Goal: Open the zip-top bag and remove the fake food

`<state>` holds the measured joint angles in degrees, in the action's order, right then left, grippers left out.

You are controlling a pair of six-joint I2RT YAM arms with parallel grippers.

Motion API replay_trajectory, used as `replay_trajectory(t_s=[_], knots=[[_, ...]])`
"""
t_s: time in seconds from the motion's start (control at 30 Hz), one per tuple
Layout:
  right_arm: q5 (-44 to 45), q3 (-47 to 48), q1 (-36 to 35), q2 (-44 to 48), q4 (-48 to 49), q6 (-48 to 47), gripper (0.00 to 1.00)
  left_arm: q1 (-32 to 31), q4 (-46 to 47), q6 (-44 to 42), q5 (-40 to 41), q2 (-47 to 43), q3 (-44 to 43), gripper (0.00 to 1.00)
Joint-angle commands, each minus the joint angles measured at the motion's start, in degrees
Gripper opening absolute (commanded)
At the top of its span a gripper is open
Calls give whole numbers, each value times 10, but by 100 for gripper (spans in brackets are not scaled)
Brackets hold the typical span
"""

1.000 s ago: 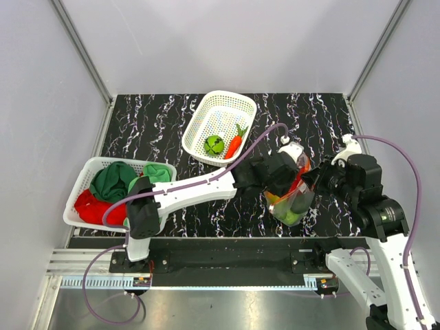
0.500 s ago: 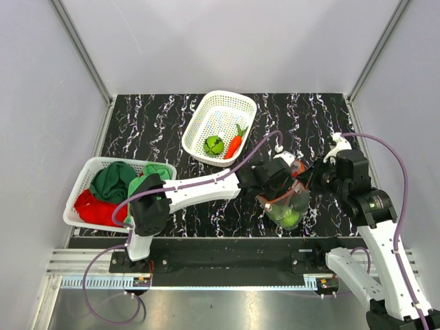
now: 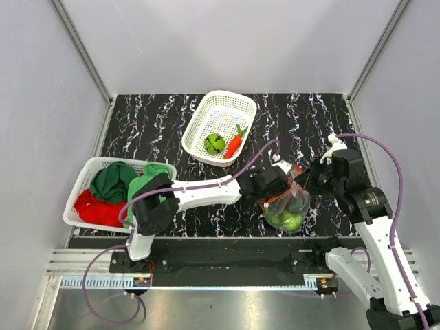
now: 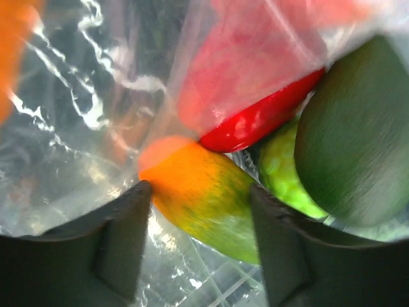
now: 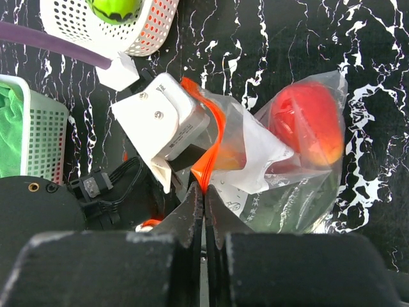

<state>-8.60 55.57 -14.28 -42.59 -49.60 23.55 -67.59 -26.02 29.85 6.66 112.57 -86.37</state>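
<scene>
**Lift the mango out while the mouth is pinned**

On the desk (image 3: 158,130), between both arms: the zip-top bag (image 3: 285,207), mouth open, fake food (image 4: 255,121) inside. Anchor it with the right gripper (image 5: 203,195), pinched together on the red-orange zip strip (image 5: 208,153). With the left gripper (image 4: 199,190) inside the bag, fingers (image 4: 118,249) apart astride an orange-green toy mango (image 4: 198,204), close squarely on its sides. Then withdraw straight through the mouth, trapping no film.

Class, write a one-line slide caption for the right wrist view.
Right gripper pinches the orange zip strip of the zip-top bag; red fake food shows through the plastic.
</scene>
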Motion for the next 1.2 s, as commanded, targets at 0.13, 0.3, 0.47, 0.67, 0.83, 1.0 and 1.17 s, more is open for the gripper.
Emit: replay_trajectory(t_s=[0.13,0.3,0.47,0.67,0.83,1.0,1.17], knots=[[11,7,-1,3,37,-10,0,1,54,6,1,-13,37,24],[1,16,-1,-4,35,-7,0,2,43,10,-30,-24,28,49],[-40,16,-1,-18,39,11,0,2,130,6,-27,-101,110,58],[-124,10,-1,-18,47,19,0,12,234,-109,-43,-205,198,50],[-130,6,-1,-9,45,11,0,18,347,-149,-107,-221,255,59],[-143,-1,-1,-15,46,17,0,13,374,-165,-232,-148,219,65],[-144,-6,-1,-10,46,25,0,11,412,-139,-255,-116,216,63]])
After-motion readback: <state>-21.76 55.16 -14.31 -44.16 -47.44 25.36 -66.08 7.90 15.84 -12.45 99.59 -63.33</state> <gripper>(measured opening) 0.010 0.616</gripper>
